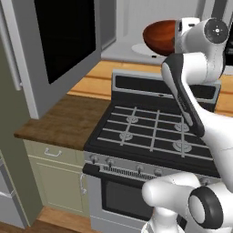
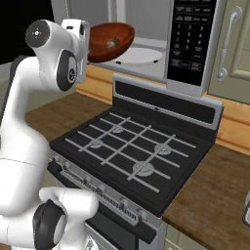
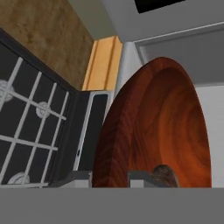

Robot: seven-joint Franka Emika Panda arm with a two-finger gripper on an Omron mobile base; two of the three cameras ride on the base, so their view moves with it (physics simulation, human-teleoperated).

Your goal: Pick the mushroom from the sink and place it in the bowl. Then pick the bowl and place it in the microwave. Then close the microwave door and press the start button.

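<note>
The gripper (image 3: 109, 177) has its jaws clamped on the rim of the bowl (image 2: 110, 41), one finger inside and one outside the wall, and carries it in the air at the mouth of the microwave (image 2: 146, 36), above the back of the stove (image 2: 132, 151). The mushroom (image 2: 112, 43) sits in the bowl, a small tan lump near the gripped edge (in the hand view it lies just beside the inner finger). The microwave door (image 1: 59, 50) stands swung wide to the left, over the wooden bench (image 1: 63, 120).

The step in hand looks like setting the bowl onto the white turntable plate (image 2: 139, 55). To do it well, I would keep the bowl level so the mushroom does not roll out, since a rim grip lets the far side sag. Carry it far enough inward that the whole bowl clears the door frame, then lower until the base rests on the plate before letting go. Pull the arm straight back out, clear of the cavity, before reaching for the door.
</note>
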